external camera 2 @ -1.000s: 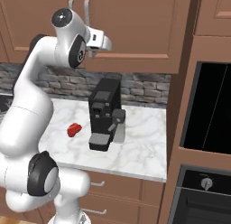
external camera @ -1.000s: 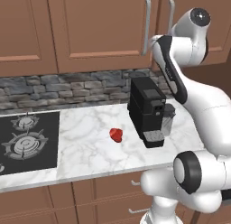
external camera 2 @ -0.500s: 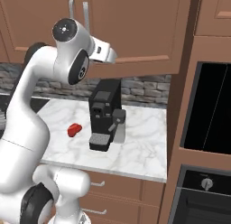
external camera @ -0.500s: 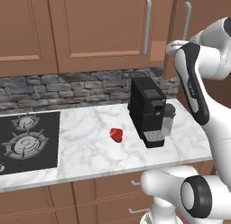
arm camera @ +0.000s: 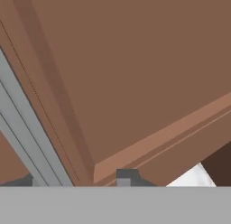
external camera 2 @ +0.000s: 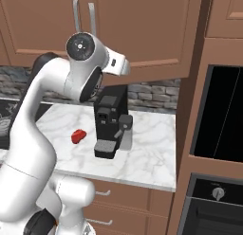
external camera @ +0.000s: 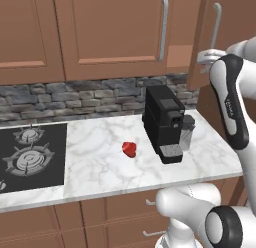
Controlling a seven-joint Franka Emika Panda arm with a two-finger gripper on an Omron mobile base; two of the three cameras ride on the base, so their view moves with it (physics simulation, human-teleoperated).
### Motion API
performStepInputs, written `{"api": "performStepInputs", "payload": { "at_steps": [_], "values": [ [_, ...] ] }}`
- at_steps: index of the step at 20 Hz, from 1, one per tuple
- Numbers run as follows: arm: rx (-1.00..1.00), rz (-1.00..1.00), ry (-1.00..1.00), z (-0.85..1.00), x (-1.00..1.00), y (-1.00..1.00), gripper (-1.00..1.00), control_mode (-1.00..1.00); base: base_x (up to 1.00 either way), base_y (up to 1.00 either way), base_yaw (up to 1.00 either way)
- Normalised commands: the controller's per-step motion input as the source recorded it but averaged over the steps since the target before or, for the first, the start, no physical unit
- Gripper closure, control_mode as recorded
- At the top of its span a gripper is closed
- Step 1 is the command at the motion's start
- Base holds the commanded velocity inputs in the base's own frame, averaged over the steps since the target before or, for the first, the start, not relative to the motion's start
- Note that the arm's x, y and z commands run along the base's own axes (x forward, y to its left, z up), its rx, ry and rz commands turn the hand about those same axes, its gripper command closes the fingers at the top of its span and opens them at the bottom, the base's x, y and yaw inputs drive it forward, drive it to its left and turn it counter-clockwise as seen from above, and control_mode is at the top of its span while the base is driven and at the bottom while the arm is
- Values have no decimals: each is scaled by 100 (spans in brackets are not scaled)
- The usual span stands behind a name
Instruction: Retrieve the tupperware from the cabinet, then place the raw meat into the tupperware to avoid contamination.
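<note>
Swung right since earlier, tool (arm camera: pixel 124 175) now tight against cabinet (arm camera: pixel 135 74) door by handle (arm camera: pixel 20 128), probably to open it; grip state unclear. Meat (external camera: pixel 129 149) waiting on worktop (external camera: pixel 100 167).

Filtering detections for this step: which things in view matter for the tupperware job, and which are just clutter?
Job:
cabinet, right door swung ajar
door handle
raw meat, on the counter

Clutter:
coffee machine
stove
oven
lower drawers

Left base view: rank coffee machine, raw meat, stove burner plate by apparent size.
1. Stove burner plate, cut off by the left edge, still looks largest.
2. Coffee machine, not far behind it.
3. Raw meat, far smallest.
</note>
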Motion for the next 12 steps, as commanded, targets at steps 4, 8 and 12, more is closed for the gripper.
{"api": "performStepInputs", "payload": {
  "at_steps": [4, 8, 12],
  "values": [
    [5, 1, -1, 1, -19, -41, 100, -100, 0, 0, 0],
    [0, 0, -1, 1, -22, -16, -100, -100, 0, 0, 0],
    [0, -1, -1, 12, -25, -11, -100, -100, 0, 0, 0]
  ]
}}
